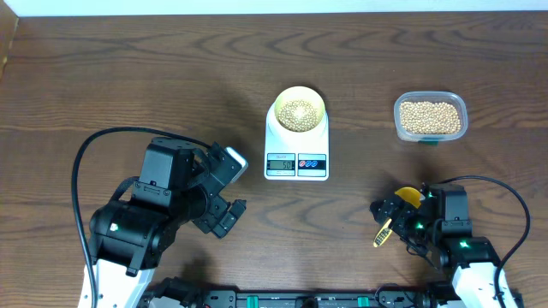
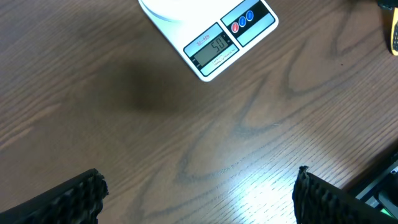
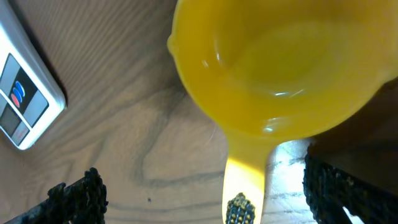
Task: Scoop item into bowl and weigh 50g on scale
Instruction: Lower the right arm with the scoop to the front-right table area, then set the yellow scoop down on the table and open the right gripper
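Observation:
The white scale (image 1: 296, 152) stands mid-table with the pale cream bowl (image 1: 298, 109) on its platform. The bowl holds tan beans (image 1: 297, 112). In the left wrist view the scale's display (image 2: 214, 48) reads 50. A yellow scoop (image 1: 409, 197) lies empty on the table at the front right, and it fills the right wrist view (image 3: 280, 62). My right gripper (image 1: 390, 218) is open, its fingers (image 3: 202, 186) wide on either side of the scoop's handle without gripping it. My left gripper (image 1: 233, 184) is open and empty over bare table (image 2: 199, 186), front left of the scale.
A clear plastic tub (image 1: 431, 117) full of beans stands at the back right. A corner of the scale shows in the right wrist view (image 3: 18, 99). Black cables loop beside both arm bases at the front edge.

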Action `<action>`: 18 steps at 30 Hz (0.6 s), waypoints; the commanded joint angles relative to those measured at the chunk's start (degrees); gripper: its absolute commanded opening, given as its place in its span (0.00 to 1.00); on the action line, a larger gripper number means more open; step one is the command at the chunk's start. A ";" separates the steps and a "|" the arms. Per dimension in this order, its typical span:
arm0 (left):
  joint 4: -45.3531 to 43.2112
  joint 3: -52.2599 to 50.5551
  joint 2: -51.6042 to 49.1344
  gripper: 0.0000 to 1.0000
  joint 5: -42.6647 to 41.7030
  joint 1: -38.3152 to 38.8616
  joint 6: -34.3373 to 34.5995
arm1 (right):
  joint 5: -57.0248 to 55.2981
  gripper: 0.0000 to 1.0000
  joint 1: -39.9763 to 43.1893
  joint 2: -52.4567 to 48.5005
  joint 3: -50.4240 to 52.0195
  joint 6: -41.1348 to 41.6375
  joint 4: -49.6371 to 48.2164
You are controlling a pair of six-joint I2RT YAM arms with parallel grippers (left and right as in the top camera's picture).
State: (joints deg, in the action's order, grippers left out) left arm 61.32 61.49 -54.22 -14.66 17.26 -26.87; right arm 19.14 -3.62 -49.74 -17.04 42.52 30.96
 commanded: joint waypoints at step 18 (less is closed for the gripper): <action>0.13 0.90 -0.02 0.98 0.37 -0.31 -0.33 | -0.09 0.99 -0.07 15.52 -10.29 -4.24 17.68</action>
State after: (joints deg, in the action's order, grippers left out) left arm 61.34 61.49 -54.24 -14.66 17.26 -26.87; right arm 19.55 -3.62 -35.42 -25.87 39.18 47.22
